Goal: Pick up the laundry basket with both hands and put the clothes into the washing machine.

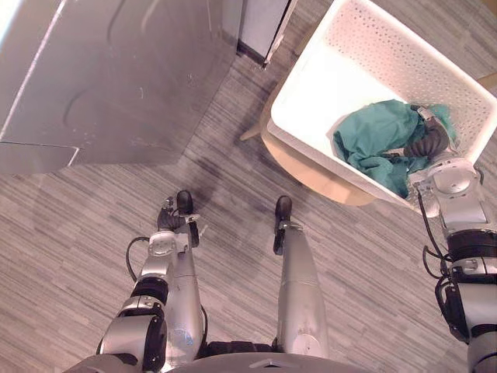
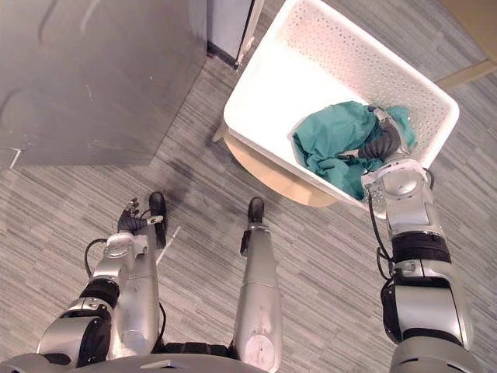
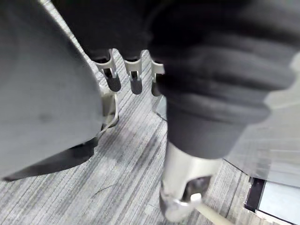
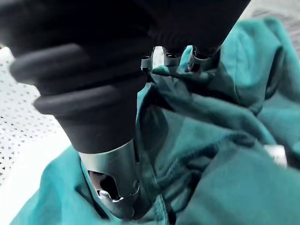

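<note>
A white perforated laundry basket stands at the upper right on a low wooden stool. A teal cloth lies bunched in the basket's near right corner. My right hand reaches over the rim onto this cloth. In the right wrist view its fingers rest open on the teal folds and the thumb is spread to the other side, so the cloth is not yet pinched between them. My left hand hangs low at the left, away from the basket, fingers relaxed and holding nothing.
A large grey appliance body fills the upper left, its edge close to the basket's left corner. Striped grey floor runs between it and the stool.
</note>
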`<state>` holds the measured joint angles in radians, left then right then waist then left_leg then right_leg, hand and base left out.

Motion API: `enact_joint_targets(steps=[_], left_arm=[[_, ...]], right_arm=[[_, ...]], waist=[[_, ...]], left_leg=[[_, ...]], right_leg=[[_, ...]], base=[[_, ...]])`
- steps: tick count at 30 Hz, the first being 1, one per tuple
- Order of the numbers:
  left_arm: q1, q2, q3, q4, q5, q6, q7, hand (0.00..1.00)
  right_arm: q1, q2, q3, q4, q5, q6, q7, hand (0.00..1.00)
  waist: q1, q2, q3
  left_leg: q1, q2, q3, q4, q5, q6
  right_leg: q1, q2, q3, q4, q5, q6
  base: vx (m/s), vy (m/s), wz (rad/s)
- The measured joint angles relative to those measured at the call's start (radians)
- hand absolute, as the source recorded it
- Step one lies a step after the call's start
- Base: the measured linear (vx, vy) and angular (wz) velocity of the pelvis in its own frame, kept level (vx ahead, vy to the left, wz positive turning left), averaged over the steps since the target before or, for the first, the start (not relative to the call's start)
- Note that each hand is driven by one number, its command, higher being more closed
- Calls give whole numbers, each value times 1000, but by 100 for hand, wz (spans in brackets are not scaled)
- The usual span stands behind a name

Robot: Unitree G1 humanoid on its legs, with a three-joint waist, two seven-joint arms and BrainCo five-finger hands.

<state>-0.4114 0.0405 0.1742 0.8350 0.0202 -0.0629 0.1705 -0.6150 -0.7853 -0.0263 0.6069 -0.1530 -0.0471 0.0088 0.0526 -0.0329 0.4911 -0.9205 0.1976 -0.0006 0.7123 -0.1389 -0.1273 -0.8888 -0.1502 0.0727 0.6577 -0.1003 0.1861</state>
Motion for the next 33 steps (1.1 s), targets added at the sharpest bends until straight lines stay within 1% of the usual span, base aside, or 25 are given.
enact_joint_targets(steps=[2,3,6,9,12,13,18,22,24,33], left_arm=[[-10,2,0,-6,-13,1,1,0],[-16,1,1,-13,-19,0,3,0],[-34,1,0,-41,-23,0,11,0],[-39,3,1,-78,-56,-1,30,0],[-43,8,0,-80,-58,-1,44,0],[-43,8,0,-80,-58,-1,45,0],[-43,9,1,-83,-58,-1,46,0],[-45,9,3,-100,-58,-1,47,0],[-45,8,8,-100,-58,-1,47,0],[-45,8,22,-91,-58,-2,46,0]], right_arm=[[-7,29,-3,2,7,2,-10,0],[-15,52,-24,13,12,2,-19,0],[-25,72,-67,48,38,3,-47,0],[-29,70,-106,54,49,0,-66,0],[-42,71,-113,81,50,-2,-80,0],[-37,72,-113,85,52,-2,-83,100],[-35,82,-133,98,70,-3,-88,100],[-34,85,-145,98,69,-19,-108,100],[-31,84,-147,98,69,-19,-108,100],[-16,84,-153,96,69,-19,-111,100]], waist=[[0,0,0],[-2,0,0],[1,0,1],[2,-1,2],[4,-2,4],[5,-2,4],[3,-1,6],[2,-1,21],[2,-1,21],[5,-1,21]], left_leg=[[-24,-5,-5,17,-1,2],[-48,-12,-18,36,-1,2],[-97,-21,-43,68,-4,8],[-145,-30,-57,91,-3,15],[-152,-30,-57,92,4,19],[-153,-30,-57,91,5,19],[-155,-29,-58,91,6,19],[-158,-29,-62,91,9,14],[-158,-29,-65,91,12,9],[-153,-25,-66,91,13,11]], right_leg=[[-22,-3,-1,20,-6,1],[-40,-7,-6,42,-16,-1],[-79,-16,-23,86,-32,-4],[-121,-23,-28,118,-47,-9],[-128,-25,-29,122,-47,-9],[-127,-26,-30,123,-47,-9],[-127,-25,-33,121,-44,-4],[-127,-25,-40,120,-44,-4],[-125,-25,-43,120,-44,-4],[-122,-23,-44,122,-42,-6]], base=[[37,9,10],[31,14,18],[9,4,20],[-17,-10,18],[4,-22,5],[0,0,0],[44,-18,0],[54,-18,1],[52,-19,2],[32,-19,0]])
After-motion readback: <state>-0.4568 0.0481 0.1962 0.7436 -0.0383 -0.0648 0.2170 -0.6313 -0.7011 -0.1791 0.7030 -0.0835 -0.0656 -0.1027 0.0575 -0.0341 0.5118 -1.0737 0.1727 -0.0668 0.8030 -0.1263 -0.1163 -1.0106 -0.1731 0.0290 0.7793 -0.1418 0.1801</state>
